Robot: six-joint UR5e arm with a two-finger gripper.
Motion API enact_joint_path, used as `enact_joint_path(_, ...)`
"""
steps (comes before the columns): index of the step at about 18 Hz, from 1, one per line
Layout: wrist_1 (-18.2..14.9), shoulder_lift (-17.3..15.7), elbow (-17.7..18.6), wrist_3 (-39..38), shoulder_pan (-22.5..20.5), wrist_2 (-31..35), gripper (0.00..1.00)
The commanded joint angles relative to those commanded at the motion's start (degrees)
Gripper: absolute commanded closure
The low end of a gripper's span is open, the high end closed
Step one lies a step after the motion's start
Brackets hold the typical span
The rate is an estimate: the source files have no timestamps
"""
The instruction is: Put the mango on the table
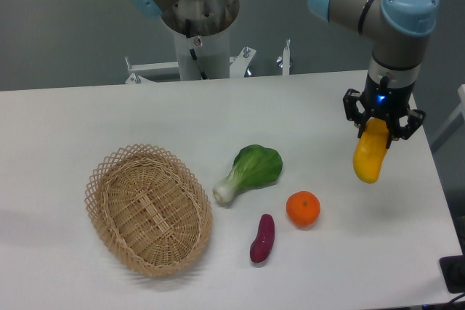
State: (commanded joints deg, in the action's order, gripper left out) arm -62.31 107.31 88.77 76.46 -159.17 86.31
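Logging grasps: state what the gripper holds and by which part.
The gripper holds the mango by its upper end, hanging above the table.

The tool (378, 130) hangs over the right part of the table (341, 266), closed on the mango (369, 154), which dangles nearly upright above bare white surface. That bare stretch runs under the fruit and out to the right and front edges. The nearest obstacle is the orange (303, 208), to the left and apart from the mango. Further left lie the purple sweet potato (262, 238), the bok choy (249, 171) and the wicker basket (149, 210), well apart from the tool. The arm's base column (200, 30) stands behind the back edge.
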Motion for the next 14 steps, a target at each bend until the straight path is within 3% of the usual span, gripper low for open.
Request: enact_joint_path(14,0.7,0.3,0.8,0.0,0.2,-0.1,0.45)
